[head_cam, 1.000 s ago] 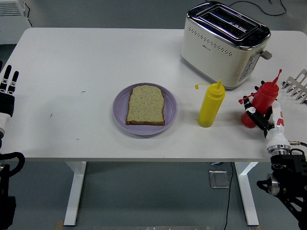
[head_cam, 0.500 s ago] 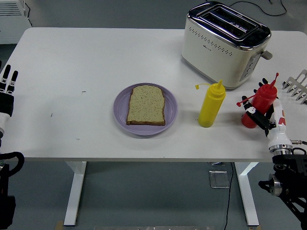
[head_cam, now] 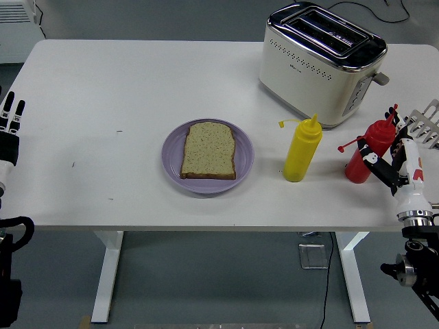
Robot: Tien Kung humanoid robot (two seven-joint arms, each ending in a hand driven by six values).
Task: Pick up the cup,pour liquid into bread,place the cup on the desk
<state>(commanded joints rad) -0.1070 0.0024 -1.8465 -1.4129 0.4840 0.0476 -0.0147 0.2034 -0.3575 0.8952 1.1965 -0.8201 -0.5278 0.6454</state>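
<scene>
1. Standing upright at the white tabletop (head_cam: 103,82) 3 o'clock edge: red plastic squeeze bottle (head_cam: 368,152), right hand (head_cam: 392,161) fingers open beside it.
2. Yellow squeeze bottle (head_cam: 302,149) stands at 9 o'clock of it.
3. Bread slice (head_cam: 208,150) lies on round purple plate (head_cam: 243,154).
4. Left hand (head_cam: 9,130) rests released at 9 o'clock edge.

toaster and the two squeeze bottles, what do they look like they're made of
Toaster: cream body, likely painted metal or plastic, with a polished chrome top that mirrors the room. Yellow squeeze bottle and red squeeze bottle: probably soft plastic, with an opaque, slightly glossy surface, moulded nozzles and tethered caps.
</scene>
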